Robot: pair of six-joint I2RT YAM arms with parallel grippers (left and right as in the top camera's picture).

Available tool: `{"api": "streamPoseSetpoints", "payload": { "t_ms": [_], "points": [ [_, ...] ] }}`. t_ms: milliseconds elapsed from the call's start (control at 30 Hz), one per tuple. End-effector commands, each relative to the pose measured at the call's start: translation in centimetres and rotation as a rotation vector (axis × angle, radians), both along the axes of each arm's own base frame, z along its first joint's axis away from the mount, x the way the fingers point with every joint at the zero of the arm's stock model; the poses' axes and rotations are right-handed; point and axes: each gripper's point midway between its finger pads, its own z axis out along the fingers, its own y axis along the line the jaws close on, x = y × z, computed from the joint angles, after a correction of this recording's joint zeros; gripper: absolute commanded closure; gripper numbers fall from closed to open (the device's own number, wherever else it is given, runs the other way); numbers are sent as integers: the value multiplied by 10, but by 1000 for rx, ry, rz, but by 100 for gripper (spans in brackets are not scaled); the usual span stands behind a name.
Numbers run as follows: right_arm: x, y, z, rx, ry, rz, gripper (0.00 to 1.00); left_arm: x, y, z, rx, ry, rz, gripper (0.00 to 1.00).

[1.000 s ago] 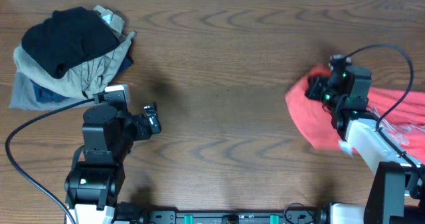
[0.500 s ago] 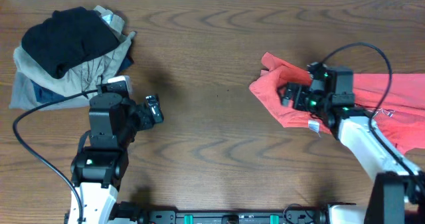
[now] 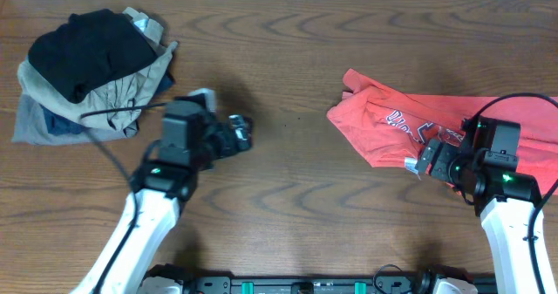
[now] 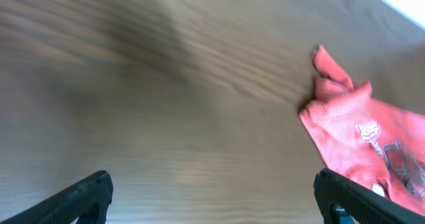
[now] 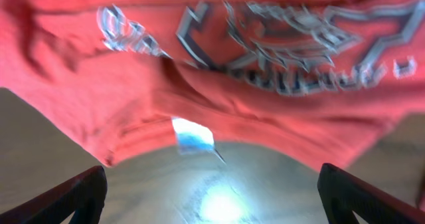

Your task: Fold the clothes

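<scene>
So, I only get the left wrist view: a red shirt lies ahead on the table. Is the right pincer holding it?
Observer: No. Overhead, the right pincer is open, holding nothing, by the shirt's near edge.
Operator: Anything behind my camera?
Observer: A pile of clothes at the table's far left corner.
Operator: What's on top?
Observer: A black garment, with khaki under it.
</scene>
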Motion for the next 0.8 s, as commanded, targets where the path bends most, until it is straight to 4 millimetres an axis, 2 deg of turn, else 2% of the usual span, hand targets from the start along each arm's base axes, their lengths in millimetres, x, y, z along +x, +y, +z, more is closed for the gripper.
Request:
{"api": "streamPoseSetpoints", "payload": {
  "t_ms": [0, 133, 367, 533, 633, 767],
  "points": [
    [-9, -18, -1, -42, 35, -114, 1, -2, -45, -7, -47, 23, -99, 2],
    [-25, -27, -6, -64, 94, -202, 1, -10, -99, -26, -87, 44, -199, 2],
    [-35, -24, -9, -58, 139, -200, 1, -32, -179, -62, -183, 96, -300, 2],
    [-42, -23, -12, -55, 172, -198, 1, -49, -220, -85, -244, 114, -353, 2],
    [-45, -22, -13, -53, 186, -198, 1, -56, -238, -96, -269, 135, -367, 2],
    [-49, -21, -14, -51, 200, -197, 1, -56, -257, -110, -325, 244, -296, 2]
  ]
}}
